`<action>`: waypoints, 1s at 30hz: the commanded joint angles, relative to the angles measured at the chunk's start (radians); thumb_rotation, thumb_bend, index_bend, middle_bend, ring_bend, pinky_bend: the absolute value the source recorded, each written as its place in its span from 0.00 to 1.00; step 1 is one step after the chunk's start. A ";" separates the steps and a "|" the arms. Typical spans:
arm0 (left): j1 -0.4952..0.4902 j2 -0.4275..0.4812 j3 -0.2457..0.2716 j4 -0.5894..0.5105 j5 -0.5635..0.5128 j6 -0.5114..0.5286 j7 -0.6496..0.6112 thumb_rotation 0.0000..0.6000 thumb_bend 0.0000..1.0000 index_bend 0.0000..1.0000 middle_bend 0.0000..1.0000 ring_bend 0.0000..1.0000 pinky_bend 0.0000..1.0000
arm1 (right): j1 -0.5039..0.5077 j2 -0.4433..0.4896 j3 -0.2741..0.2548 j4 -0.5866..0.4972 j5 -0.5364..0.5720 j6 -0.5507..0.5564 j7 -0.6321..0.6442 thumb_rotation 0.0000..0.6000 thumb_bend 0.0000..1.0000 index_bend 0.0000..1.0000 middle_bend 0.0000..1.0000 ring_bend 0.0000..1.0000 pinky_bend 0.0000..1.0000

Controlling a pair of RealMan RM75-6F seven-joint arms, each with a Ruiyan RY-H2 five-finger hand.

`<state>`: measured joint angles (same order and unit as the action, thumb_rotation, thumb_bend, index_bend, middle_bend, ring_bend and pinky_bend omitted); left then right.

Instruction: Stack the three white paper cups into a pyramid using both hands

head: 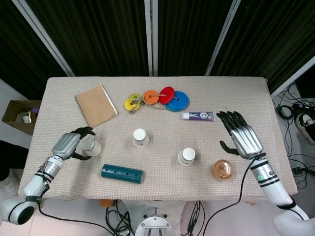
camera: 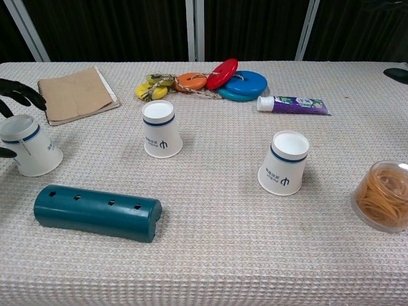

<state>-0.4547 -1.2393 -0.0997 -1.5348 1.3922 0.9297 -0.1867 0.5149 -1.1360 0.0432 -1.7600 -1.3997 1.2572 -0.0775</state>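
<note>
Three white paper cups with a blue band stand upside down on the table. The left cup point(head: 91, 146) point(camera: 29, 146) sits between the curled fingers and thumb of my left hand point(head: 70, 144), whose fingertips point(camera: 20, 91) reach over it; the fingers are still apart and the cup rests on the cloth. The middle cup point(head: 140, 137) point(camera: 161, 129) and the right cup point(head: 187, 156) point(camera: 284, 162) stand alone. My right hand point(head: 241, 137) hovers open near the table's right side, fingers spread, holding nothing, well right of the right cup.
A teal cylinder point(head: 122, 173) point(camera: 97, 212) lies near the front edge. A jar of rubber bands point(head: 223, 169) point(camera: 381, 195) stands beside my right hand. A notebook point(head: 96, 104), coloured discs point(head: 158, 99) and a toothpaste tube point(head: 198, 116) lie further back.
</note>
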 commanded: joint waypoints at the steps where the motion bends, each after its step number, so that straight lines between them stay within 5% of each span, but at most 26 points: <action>1: -0.024 -0.017 0.000 0.023 -0.067 -0.032 0.115 1.00 0.11 0.30 0.17 0.20 0.34 | -0.012 -0.005 0.000 0.011 -0.013 0.005 0.012 1.00 0.29 0.00 0.09 0.02 0.08; 12: -0.054 -0.037 -0.020 0.007 -0.144 -0.011 0.247 1.00 0.20 0.51 0.48 0.46 0.58 | -0.045 -0.020 0.007 0.045 -0.043 0.013 0.053 1.00 0.29 0.00 0.12 0.02 0.08; 17: -0.098 -0.049 -0.054 -0.022 -0.132 -0.003 0.269 1.00 0.21 0.51 0.47 0.46 0.59 | -0.055 -0.014 0.016 0.038 -0.048 0.014 0.051 1.00 0.29 0.00 0.13 0.02 0.08; 30: -0.301 -0.141 -0.132 0.055 -0.302 -0.214 0.299 1.00 0.21 0.48 0.45 0.46 0.56 | -0.082 -0.006 0.028 0.037 -0.045 0.010 0.059 1.00 0.29 0.00 0.13 0.02 0.08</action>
<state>-0.7426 -1.3679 -0.2239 -1.4911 1.1038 0.7282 0.1028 0.4336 -1.1425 0.0711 -1.7228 -1.4447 1.2669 -0.0186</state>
